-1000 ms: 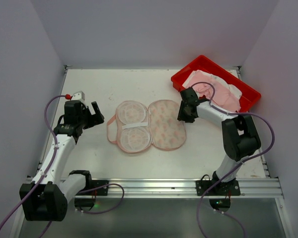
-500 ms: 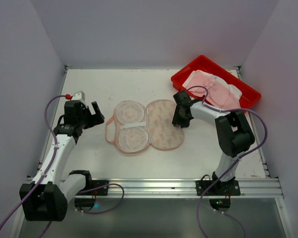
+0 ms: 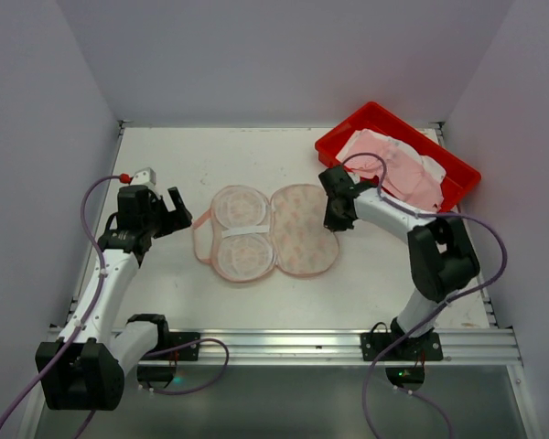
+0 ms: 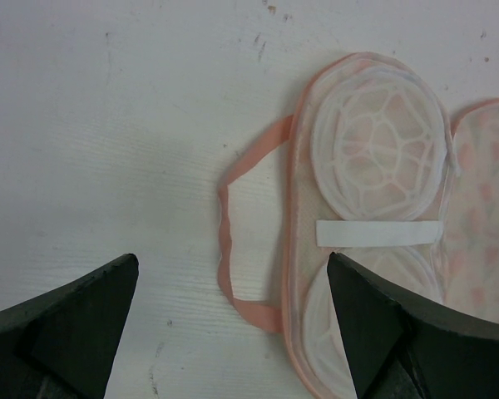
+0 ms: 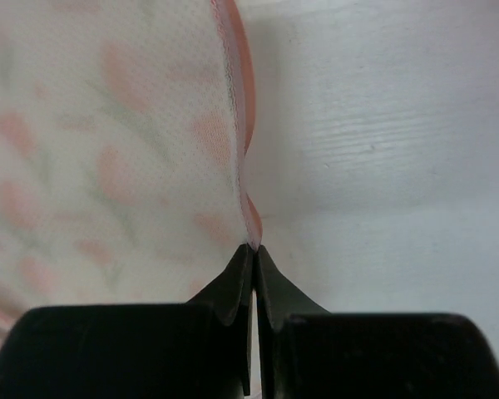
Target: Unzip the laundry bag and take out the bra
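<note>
The laundry bag (image 3: 267,232) lay opened flat at the centre of the table (image 3: 210,155). Its left half showed white mesh lining and its right half showed printed fabric. The bra (image 3: 393,170) lay well apart from it, heaped in the red tray (image 3: 371,110) at the far right corner. A cable crossed part of the garment, so its full outline could not be traced.

The right gripper (image 3: 334,220) sat at the right edge of the bag. In the top view its fingers were hidden beneath the wrist. The right wrist view showed the right gripper (image 5: 254,254) pinched closed on the pink edging (image 5: 241,83) of the bag (the print behind was blurred). No zipper pull could be made out.

The left gripper (image 3: 178,212) stood left of the bag, apart from it. In its wrist view the left gripper (image 4: 232,259) was spread wide with nothing between the fingers, above a pink loop strap (image 4: 224,216). A white band (image 4: 378,233) crossed the lining. The frame cut off the lower cup and the printed half.
</note>
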You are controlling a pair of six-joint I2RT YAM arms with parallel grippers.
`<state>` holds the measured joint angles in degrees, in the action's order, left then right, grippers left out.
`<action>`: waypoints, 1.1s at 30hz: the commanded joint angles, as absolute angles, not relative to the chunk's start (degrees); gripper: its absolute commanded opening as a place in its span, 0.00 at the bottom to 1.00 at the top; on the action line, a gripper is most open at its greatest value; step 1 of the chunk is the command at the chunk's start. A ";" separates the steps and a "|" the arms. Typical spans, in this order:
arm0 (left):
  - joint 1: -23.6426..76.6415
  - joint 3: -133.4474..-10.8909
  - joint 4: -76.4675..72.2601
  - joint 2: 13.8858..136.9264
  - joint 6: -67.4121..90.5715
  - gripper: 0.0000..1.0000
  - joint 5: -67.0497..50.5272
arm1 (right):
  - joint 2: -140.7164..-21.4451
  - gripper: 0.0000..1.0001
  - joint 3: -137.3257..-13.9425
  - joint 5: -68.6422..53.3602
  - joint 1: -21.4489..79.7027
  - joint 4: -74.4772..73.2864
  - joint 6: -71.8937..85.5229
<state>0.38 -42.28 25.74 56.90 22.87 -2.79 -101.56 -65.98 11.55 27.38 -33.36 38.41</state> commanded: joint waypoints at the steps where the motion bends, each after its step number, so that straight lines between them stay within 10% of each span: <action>1: 0.00 -42.01 23.47 55.99 21.01 0.99 -3.78 | -90.47 0.00 -67.58 18.63 27.33 -37.34 32.18; 13: 0.00 -41.84 23.38 56.42 21.01 0.99 -4.57 | -80.86 0.00 -78.66 4.23 30.31 -35.63 20.39; 33: 0.00 -41.75 23.38 56.25 21.01 0.99 -4.57 | -108.90 0.09 -80.69 -18.09 38.93 -23.30 21.53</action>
<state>0.38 -42.26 25.74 56.88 22.85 -3.46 -109.27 -81.67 -12.32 37.63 -27.31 21.96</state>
